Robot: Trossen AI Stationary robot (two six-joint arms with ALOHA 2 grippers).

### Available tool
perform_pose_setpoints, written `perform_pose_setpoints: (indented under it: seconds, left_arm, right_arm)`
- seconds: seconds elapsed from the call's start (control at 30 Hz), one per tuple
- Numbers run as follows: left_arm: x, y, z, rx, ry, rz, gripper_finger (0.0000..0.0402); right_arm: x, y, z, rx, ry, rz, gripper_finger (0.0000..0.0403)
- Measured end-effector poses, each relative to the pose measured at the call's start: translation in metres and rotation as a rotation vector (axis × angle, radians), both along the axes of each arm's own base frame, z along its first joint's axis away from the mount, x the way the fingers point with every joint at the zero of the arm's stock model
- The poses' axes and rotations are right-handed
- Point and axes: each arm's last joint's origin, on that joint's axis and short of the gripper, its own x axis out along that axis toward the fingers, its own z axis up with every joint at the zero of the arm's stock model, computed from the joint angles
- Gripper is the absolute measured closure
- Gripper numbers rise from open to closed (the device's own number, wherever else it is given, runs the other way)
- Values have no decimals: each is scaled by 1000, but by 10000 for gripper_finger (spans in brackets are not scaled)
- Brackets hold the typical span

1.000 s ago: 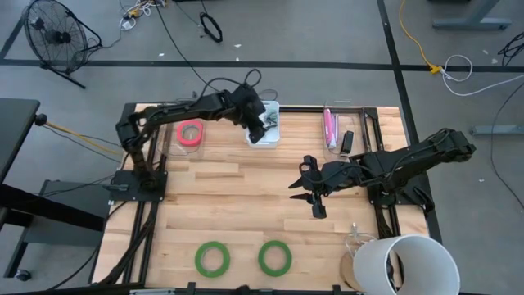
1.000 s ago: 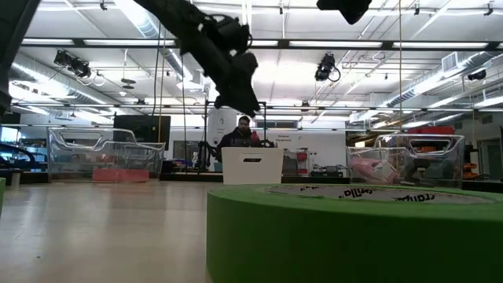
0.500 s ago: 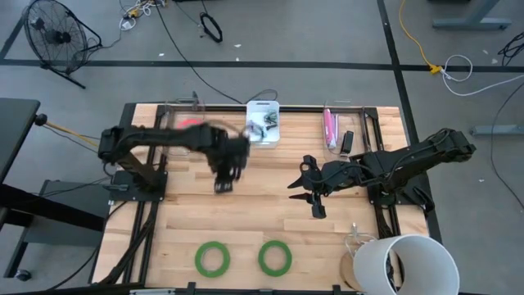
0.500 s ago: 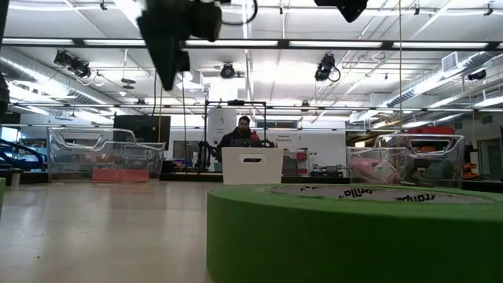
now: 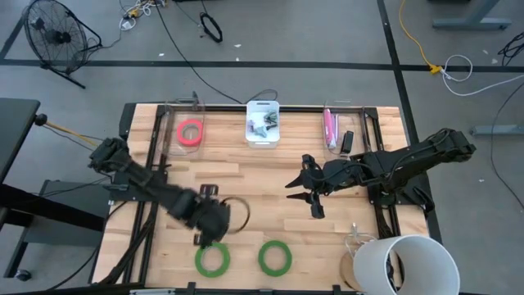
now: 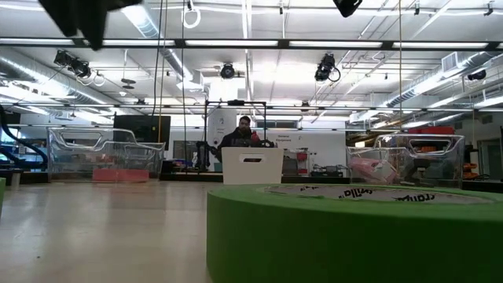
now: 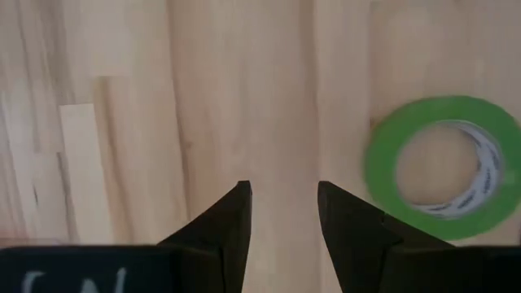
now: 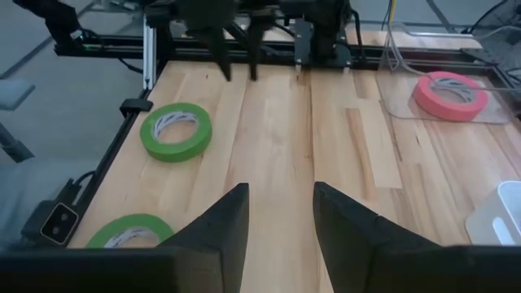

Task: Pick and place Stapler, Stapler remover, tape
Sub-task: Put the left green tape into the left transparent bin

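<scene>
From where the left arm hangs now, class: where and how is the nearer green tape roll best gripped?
Probably from straight above: the green tape roll lies flat on the table, open centre up. Put one finger of the left tool inside the hole, one outside, pinching the ring's wall.

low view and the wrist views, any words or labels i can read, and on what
Green tape roll, low view: dark print on the inside of its core, seen edge-on and too distorted to read.
Left wrist housing: pale marks, cut off at the picture's edge, not readable.
Green tape inner core, left wrist view: print too blurred.
White bin: dark label, too small.
Nothing else legible.
</scene>
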Motion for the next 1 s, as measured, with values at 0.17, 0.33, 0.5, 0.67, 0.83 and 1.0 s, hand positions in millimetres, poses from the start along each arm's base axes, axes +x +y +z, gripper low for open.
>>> perform_pose_setpoints:
  seconds: [0.17, 0.33, 0.5, 0.67, 0.83, 1.0]
  left_arm:
    - [-16, -29, 0, -26, -58, 50, 255]
    - [-19, -55, -19, -26, -47, 80, 255]
    - [-15, -71, -50, -34, 84, 116, 255]
    - [-9, -80, -69, -28, 96, 190, 255]
    - [-3, -87, -82, -89, 118, 237, 255]
    - [-1, -95, -95, -100, 139, 265, 255]
  right_arm:
    - [0, 0, 0, 6, -4, -3, 266]
    - [0, 0, 0, 8, -3, -4, 266]
    - [0, 0, 0, 8, -3, -4, 266]
    - [0, 0, 0, 8, -2, -3, 266]
    - [0, 0, 0, 7, -2, -3, 266]
    - [0, 0, 0, 7, -2, -3, 266]
